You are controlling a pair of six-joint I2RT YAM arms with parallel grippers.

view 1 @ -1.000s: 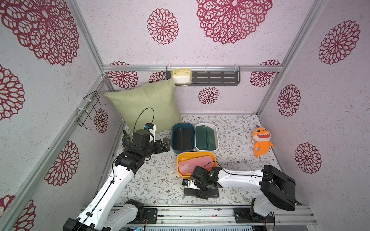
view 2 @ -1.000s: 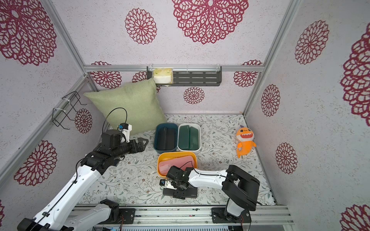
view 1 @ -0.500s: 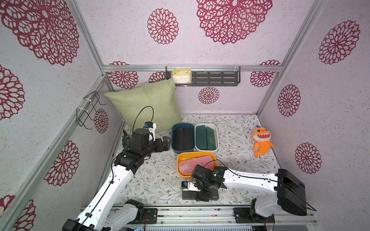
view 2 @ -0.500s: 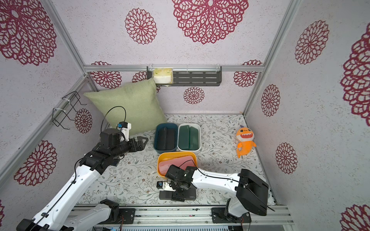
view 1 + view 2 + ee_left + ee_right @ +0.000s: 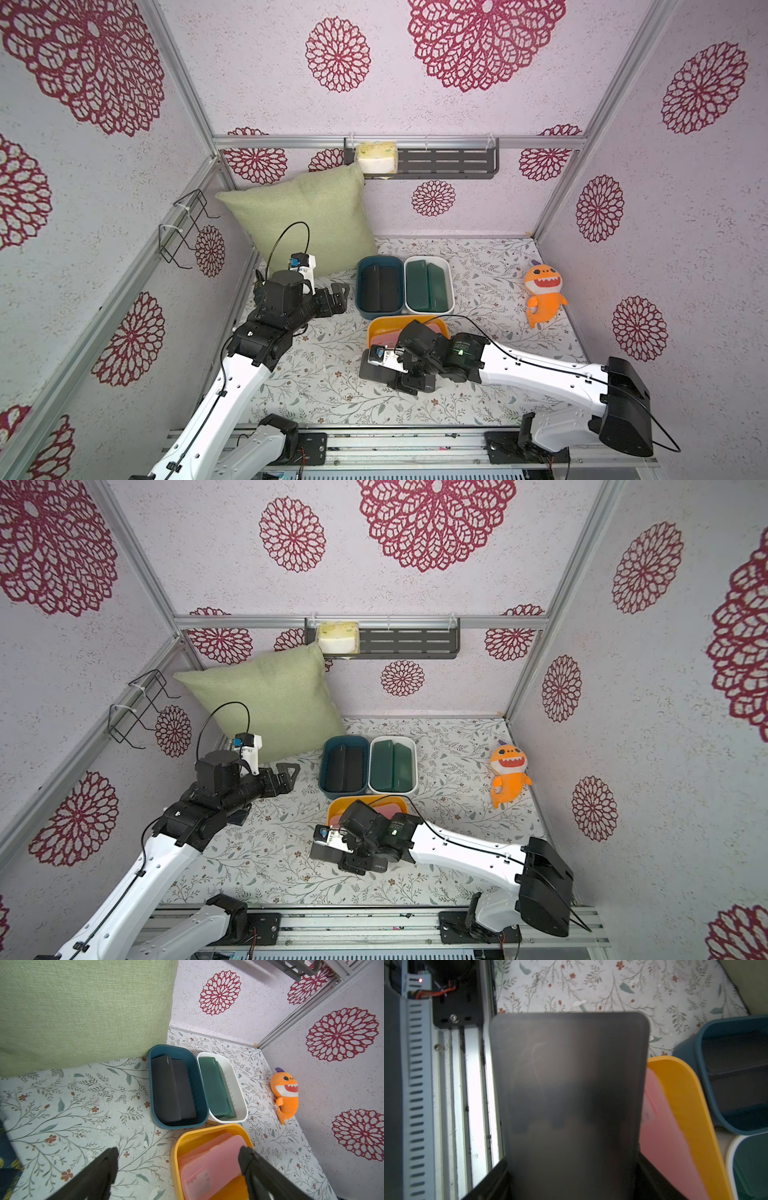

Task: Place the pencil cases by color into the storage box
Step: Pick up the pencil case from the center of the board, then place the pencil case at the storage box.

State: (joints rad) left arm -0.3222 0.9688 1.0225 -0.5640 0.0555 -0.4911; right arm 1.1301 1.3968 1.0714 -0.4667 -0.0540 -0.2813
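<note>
Dark blue plastic bin (image 5: 180, 1125) holds flat black cases (image 5: 168, 1088), white bin (image 5: 236, 1093) green cases (image 5: 212, 1084), yellow bin (image 5: 207, 1130) pink cases (image 5: 216, 1157). Right gripper (image 5: 571, 1157) clamps another black case (image 5: 569, 1064); left gripper (image 5: 178, 1150) stands apart, empty.

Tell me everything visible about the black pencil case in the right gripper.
The black pencil case is a flat, smoky dark-grey slab, plastic by its look, with rounded corners and a faintly scuffed matte face. The right gripper holds it around the middle, jaws shut on its long edges. In both top views the case sits just in front of the yellow bin. Whether it rests on the mat is unclear.
</note>
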